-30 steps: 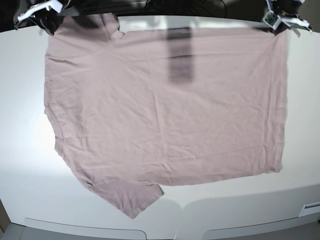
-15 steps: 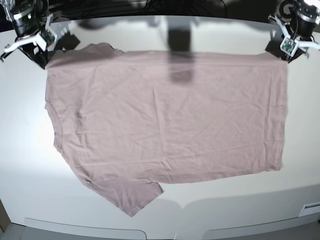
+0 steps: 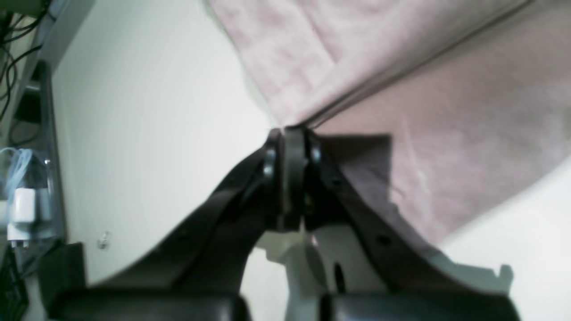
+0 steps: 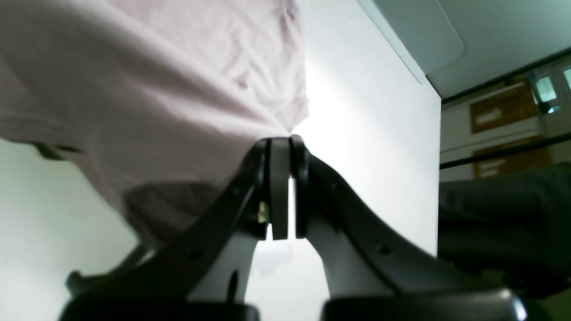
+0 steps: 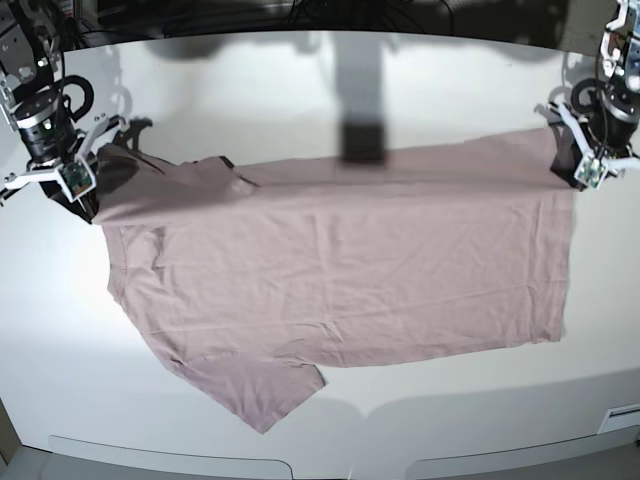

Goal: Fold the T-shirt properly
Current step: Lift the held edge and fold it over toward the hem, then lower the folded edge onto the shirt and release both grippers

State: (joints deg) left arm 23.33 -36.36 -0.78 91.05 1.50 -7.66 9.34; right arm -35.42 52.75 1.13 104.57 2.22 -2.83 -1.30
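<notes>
The pink-mauve T-shirt (image 5: 340,270) lies spread on the white tabletop (image 5: 300,90). Left end effector (image 5: 578,172) and right end effector (image 5: 88,196) each clamp a far corner, lifting that edge.

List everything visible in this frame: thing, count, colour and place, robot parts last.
T-shirt: one, dusty pink, spread across the table, its far edge lifted at both corners and drawn toward the near side.
Table: one, white, under the shirt.
Clutter with cables: dark, beyond the table edge, unclear.
Left gripper: one, black with white parts, far corner on the base view's right, shut on the shirt's edge.
Right gripper: one, black with white parts, far corner on the base view's left, shut on the shirt's edge.
</notes>
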